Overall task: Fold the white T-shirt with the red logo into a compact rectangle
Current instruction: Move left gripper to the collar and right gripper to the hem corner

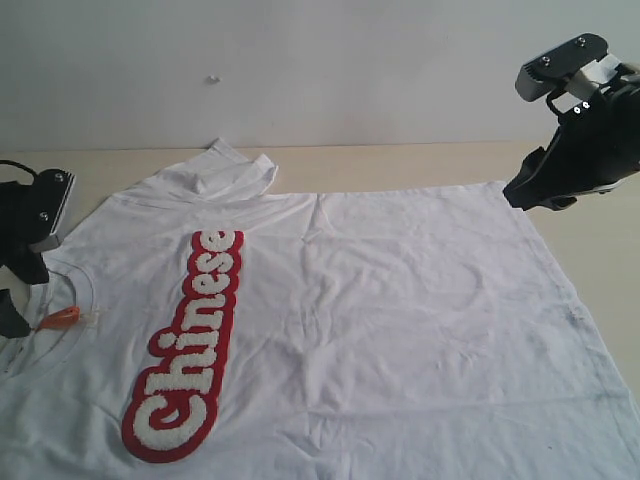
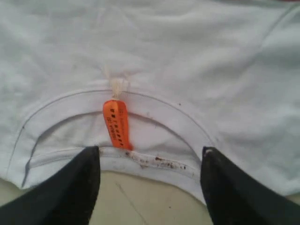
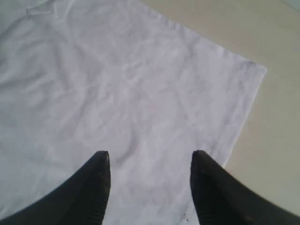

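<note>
T-shirt [image 1: 400, 300] spread flat on surface [image 1: 400, 160], logo [image 1: 190, 345] up. I judge no body fold made, whole folding sequence outstanding. My left fingers [image 2: 70, 187] apart at collar [image 2: 61, 105], empty. My right fingers [image 3: 84, 192] apart above hem corner [image 3: 251, 72], empty.

surface: pale beige tabletop [image 1: 400, 165], matte, seen as a strip along its far edge and a wedge at the right | backdrop: plain off-white wall [image 1: 350, 60] rising from the tabletop's far edge | wall mark: small grey speck [image 1: 212, 77] on the wall, too small to identify
</note>
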Action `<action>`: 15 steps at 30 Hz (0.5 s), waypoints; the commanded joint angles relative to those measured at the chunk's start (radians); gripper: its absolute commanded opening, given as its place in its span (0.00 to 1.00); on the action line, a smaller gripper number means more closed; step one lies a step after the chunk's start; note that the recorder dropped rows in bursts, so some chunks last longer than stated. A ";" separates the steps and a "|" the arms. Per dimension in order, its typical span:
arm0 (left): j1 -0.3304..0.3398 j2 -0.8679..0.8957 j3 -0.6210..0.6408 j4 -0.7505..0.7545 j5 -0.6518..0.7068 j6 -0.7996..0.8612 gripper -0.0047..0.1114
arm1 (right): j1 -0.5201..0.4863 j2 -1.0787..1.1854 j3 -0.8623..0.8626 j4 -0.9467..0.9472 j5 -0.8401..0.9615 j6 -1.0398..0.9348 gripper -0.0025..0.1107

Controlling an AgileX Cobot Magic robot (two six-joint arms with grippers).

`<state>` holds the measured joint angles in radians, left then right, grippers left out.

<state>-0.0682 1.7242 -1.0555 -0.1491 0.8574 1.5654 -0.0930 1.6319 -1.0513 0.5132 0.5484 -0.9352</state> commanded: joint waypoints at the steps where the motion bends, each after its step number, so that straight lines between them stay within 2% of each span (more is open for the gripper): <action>1: -0.004 -0.003 -0.028 0.014 0.062 0.003 0.56 | 0.001 -0.003 0.002 0.006 -0.014 -0.006 0.48; 6: -0.004 -0.003 -0.028 0.014 0.042 -0.008 0.56 | 0.001 -0.003 0.002 0.006 -0.014 -0.006 0.48; 10: -0.004 -0.003 -0.028 0.014 -0.010 -0.151 0.56 | 0.001 -0.003 0.002 0.006 -0.014 -0.006 0.48; 15: -0.004 -0.003 -0.028 0.014 -0.013 -0.187 0.56 | 0.001 -0.003 0.002 0.006 -0.014 -0.006 0.48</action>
<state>-0.0682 1.7242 -1.0784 -0.1329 0.8534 1.4049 -0.0930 1.6319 -1.0513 0.5132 0.5484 -0.9352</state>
